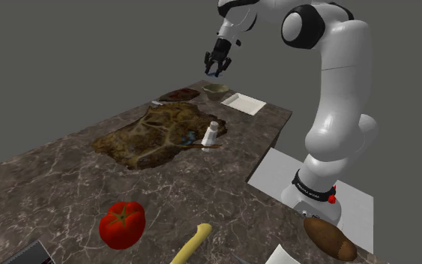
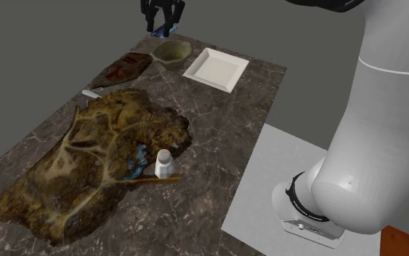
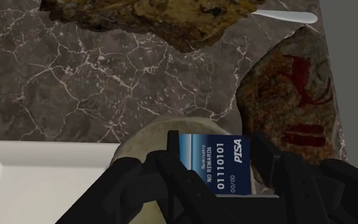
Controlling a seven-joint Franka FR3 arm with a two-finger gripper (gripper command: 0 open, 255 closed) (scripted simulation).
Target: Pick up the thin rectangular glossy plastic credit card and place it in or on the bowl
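My black gripper point(image 1: 216, 69) hangs in the air over the far end of the dark marble counter and is shut on a blue credit card point(image 3: 220, 163) with white digits. The card point(image 2: 161, 30) lies roughly flat between the fingertips point(image 3: 176, 170), held by its opposite edges. A small olive-grey bowl point(image 2: 172, 52) sits on the counter just beneath and slightly nearer the stand than the card. In the wrist view the bowl point(image 3: 140, 145) lies right behind the card. In the shoulder view the bowl point(image 1: 216, 89) lies below the gripper.
A white square tray point(image 2: 216, 69) lies beside the bowl, a reddish-brown slab point(image 2: 126, 68) on its other side. A large brown leaf-like mat point(image 2: 94, 160) carries a white shaker point(image 2: 163, 163). A tomato point(image 1: 122, 223) and a yellow banana-like thing point(image 1: 193, 244) lie at the near end.
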